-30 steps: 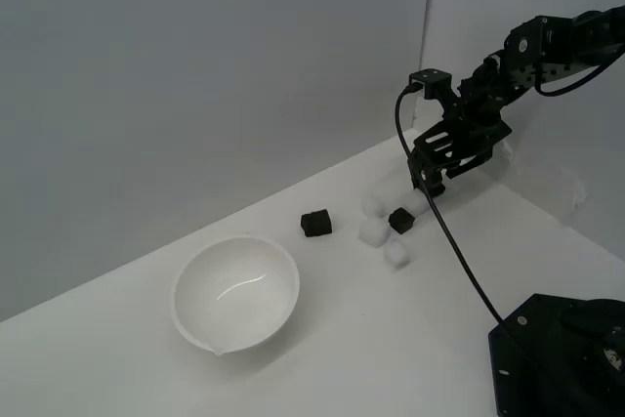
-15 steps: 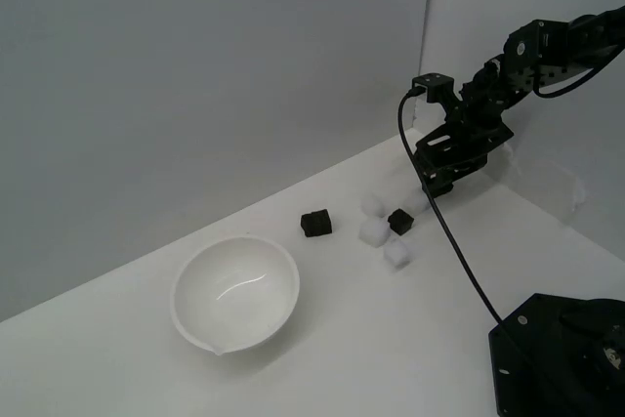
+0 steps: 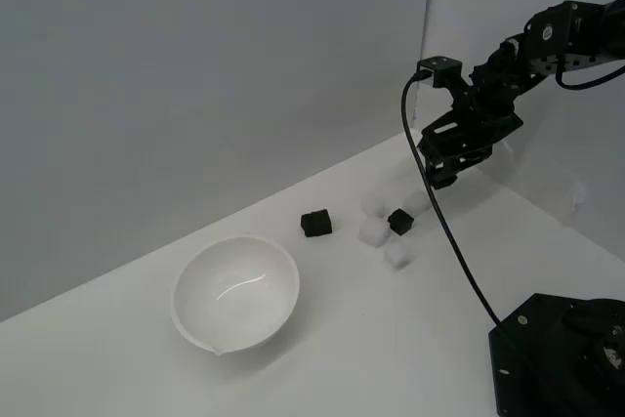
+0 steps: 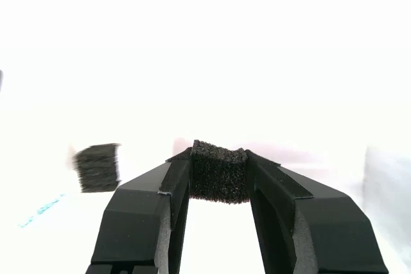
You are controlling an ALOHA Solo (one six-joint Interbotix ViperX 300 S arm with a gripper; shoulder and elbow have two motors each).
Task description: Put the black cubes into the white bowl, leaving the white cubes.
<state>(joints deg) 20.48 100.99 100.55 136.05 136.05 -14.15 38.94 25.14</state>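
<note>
On a plain white tabletop against grey walls, the black gripper hangs clamped on 1 small matte black cube. The round glossy white bowl lies well toward the exterior view's left. 2 black cubes rest between; overexposed white cubes barely show.

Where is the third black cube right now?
The third black cube is pinched in the hand, lifted above the table at the exterior view's right, above and to the right of the cluster of white cubes.
</note>
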